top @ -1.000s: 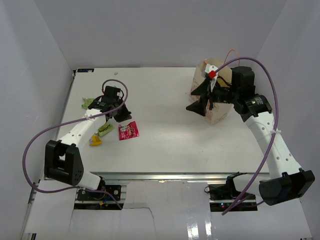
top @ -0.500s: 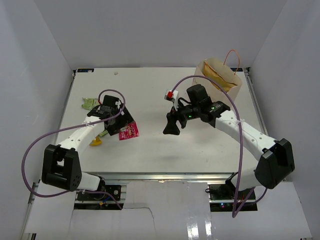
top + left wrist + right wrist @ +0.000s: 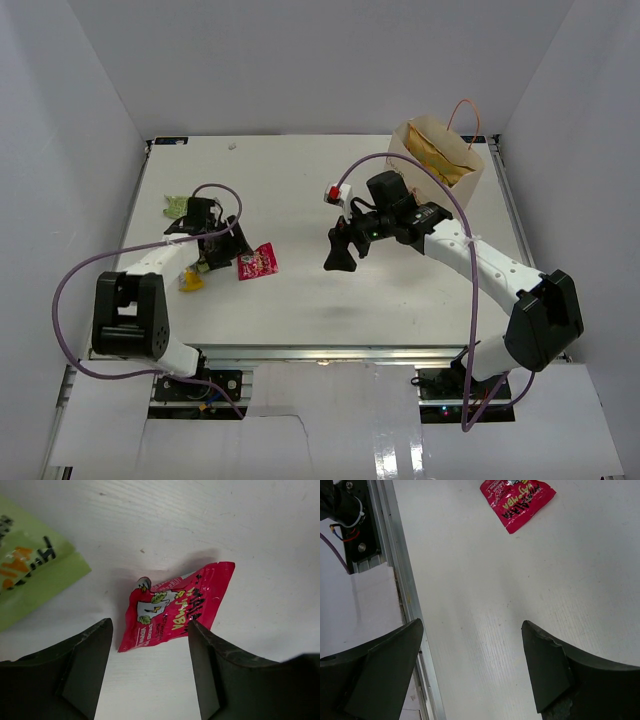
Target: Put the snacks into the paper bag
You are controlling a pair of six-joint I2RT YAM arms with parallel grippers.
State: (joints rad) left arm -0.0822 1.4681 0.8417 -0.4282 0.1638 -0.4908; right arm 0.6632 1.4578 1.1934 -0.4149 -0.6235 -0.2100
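Chip bag is already sitting inside the paper bag at the bench's far right. Pink packet, green packet and yellow packet are lying loose at left, waiting. Left hand is hovering wide and empty over the pink one. Right hand is gaping wide and empty mid-bench. The pink wrapper's yellow lettering isn't reading clearly.

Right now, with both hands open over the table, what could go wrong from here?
The left hand hangs over the pink packet, and the right hand faces that same packet; if both close in, they could collide.
The pink packet lies flat, so a grasp might catch only an edge, perhaps nudging the green packet beside it.
The paper bag stands far right with a thin handle arching over its mouth, which could snag a drop.
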